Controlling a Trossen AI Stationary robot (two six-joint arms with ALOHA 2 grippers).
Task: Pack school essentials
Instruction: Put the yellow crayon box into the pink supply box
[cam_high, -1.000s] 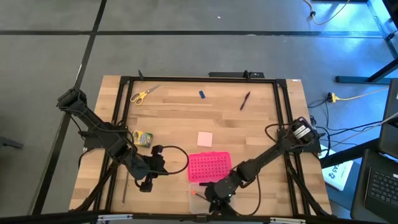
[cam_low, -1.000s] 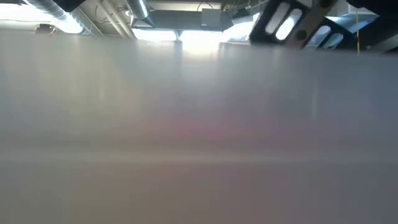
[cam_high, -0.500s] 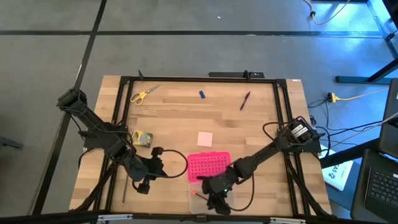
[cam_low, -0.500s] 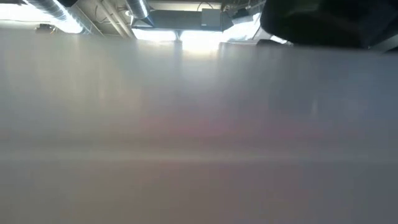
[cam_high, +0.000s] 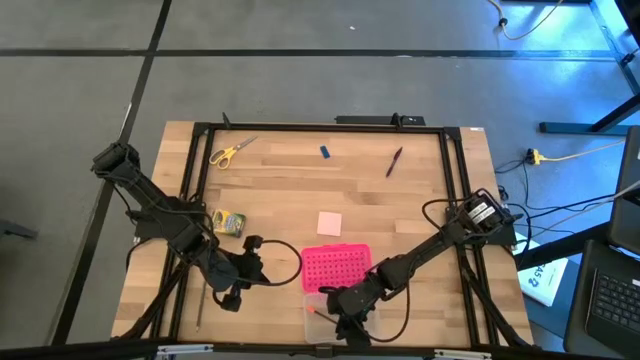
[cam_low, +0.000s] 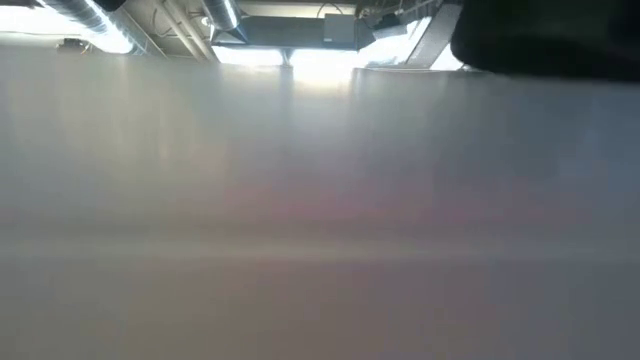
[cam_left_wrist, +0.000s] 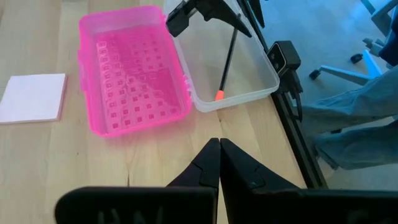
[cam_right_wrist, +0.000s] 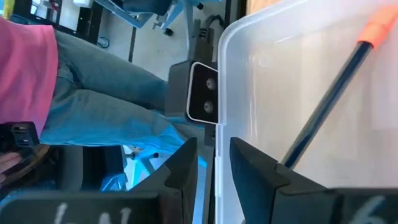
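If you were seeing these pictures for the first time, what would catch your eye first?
The bright pink dotted box at the table's near edge stands out, its clear half holding a dark pencil with an orange tip. The right gripper sits at that clear half, its fingers astride the wall, while the left gripper waits shut beside the box. Yellow-handled scissors, a tiny blue piece and a pale pink square pad lie scattered farther back.

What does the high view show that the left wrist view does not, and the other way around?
Only the high view: the yellow-handled scissors, small blue piece, dark pen and crayon box on the table.
Only the left wrist view: the shut left end effector, close up.
Both: the pink box, its clear half holding an orange-tipped pencil, and the pink pad.
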